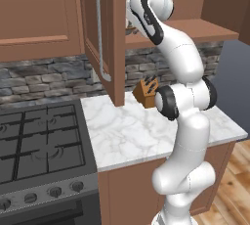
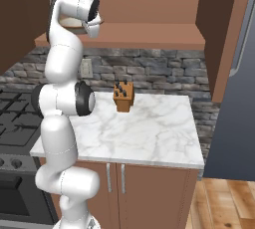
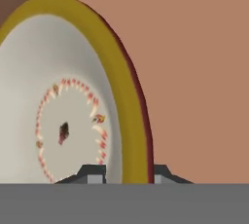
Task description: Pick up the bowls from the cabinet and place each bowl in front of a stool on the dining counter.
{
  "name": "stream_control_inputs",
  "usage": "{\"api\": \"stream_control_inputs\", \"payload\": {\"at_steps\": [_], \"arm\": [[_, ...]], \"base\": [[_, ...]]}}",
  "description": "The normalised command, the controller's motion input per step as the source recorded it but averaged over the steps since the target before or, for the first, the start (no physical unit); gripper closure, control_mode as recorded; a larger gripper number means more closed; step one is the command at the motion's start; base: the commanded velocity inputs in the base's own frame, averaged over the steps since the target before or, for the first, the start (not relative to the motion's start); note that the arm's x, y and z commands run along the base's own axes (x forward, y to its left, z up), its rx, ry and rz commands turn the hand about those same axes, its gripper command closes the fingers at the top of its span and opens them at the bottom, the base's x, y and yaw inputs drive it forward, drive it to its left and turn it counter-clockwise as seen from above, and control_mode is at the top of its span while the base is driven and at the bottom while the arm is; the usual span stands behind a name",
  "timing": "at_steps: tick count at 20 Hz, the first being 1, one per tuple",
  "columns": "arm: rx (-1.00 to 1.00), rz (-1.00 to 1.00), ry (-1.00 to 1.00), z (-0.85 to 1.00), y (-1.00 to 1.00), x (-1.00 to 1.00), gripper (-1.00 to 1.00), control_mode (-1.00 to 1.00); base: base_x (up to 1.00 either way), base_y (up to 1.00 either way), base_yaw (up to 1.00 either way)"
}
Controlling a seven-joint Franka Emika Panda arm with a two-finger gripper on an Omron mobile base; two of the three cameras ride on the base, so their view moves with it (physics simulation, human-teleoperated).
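One beige bowl (image 3: 68, 116) with a mustard-yellow rim sits on the open cabinet's (image 1: 100, 28) shelf, and the hand (image 3: 127, 173) grips its rim, one fingertip inside and one outside. On the marble counter (image 2: 149, 128) below, one knife block (image 2: 123, 96) stands near the back edge.

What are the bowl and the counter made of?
The bowl looks like glazed ceramic: smooth pale inside with painted red marks and a mustard-yellow rim. The counter looks like polished marble: white with grey veins. Both are rendered, so that's a guess.
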Motion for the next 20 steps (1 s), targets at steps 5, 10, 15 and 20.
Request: {"api": "stream_control_inputs", "payload": {"at_steps": [5, 10, 15, 20], "arm": [[0.00, 0.00, -0.03, 0.02, 0.00, 0.00, 1.00, -1.00], [0.00, -0.05, -0.19, 0.08, -0.01, -0.16, 1.00, -1.00], [0.00, -0.08, -0.30, 0.00, -0.15, -0.60, 1.00, -1.00], [0.02, -0.12, -0.33, 0.00, -0.25, -0.84, 1.00, -1.00]], "base": [[0.00, 0.00, 0.00], [0.00, 0.00, 0.00], [0.00, 0.00, 0.00], [0.00, 0.00, 0.00]]}}
